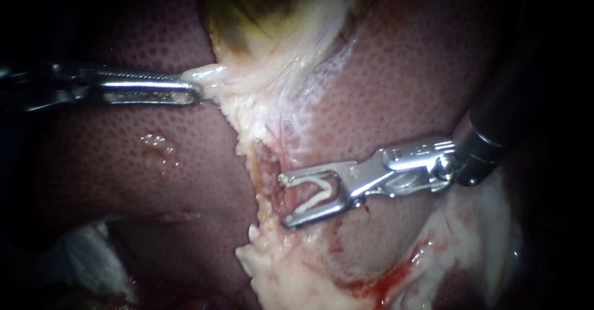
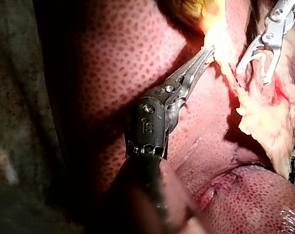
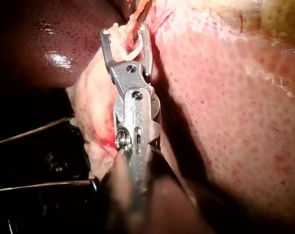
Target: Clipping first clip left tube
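Right jaws: the right instrument (image 1: pixel 284 200) has its two jaws apart, with a clear gap, and they carry a white clip (image 1: pixel 314 200) between them.
Clip position: it sits inside the jaws, one leg along each jaw, and its bend is deep toward the hinge.
Clip direction: it has a V form. The open mouth looks to the left of the endoscope view and the bend looks back to the shaft. The long axis goes along the jaws, nearly level, rising a little toward the right.
Tube: a narrow reddish tube (image 1: pixel 267 161) runs up and down in the pale tissue strip (image 1: pixel 260 248), just at the tips of the open jaws. I cannot tell if it is already inside the mouth of the clip, or which tube it is.
Left jaws: the left instrument (image 1: pixel 197 93) has its jaws closed on a fold of pale tissue at the lower edge of the gallbladder (image 1: pixel 260 13), well apart from the clip.
Writing: small stamped marks show on the wrist part of each instrument in the wrist views.
Around: the dotted red liver (image 1: pixel 93 161) lies on both sides of the strip.
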Tool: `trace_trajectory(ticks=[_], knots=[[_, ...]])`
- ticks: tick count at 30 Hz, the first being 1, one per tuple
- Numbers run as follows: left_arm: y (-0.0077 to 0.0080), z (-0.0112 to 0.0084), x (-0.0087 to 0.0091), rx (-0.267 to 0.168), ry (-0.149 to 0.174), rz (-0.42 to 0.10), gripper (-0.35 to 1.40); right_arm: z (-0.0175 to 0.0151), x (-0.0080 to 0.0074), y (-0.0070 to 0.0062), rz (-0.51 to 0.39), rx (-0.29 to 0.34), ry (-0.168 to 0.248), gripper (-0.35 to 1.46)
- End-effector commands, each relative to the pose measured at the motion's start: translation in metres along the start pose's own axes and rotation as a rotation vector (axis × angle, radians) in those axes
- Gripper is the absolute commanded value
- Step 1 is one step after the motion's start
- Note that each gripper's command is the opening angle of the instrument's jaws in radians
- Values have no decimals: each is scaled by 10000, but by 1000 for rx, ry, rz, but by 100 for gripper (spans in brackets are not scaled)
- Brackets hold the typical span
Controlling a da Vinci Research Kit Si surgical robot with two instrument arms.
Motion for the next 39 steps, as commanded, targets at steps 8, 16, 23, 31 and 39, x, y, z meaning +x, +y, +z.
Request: trace_trajectory(ticks=[8,16,23,31,39], knots=[[0,0,0,0,0,0,-35,29,-8,3,13,26,-6,46],[0,1,0,0,0,0,-35,60,-19,4,34,57,-18,46],[0,1,0,1,0,0,-35,75,-21,7,41,73,-13,45],[0,2,0,1,0,0,-35,87,-24,8,46,79,-16,44],[0,2,0,1,0,0,-35,92,-25,9,50,81,-15,40]])
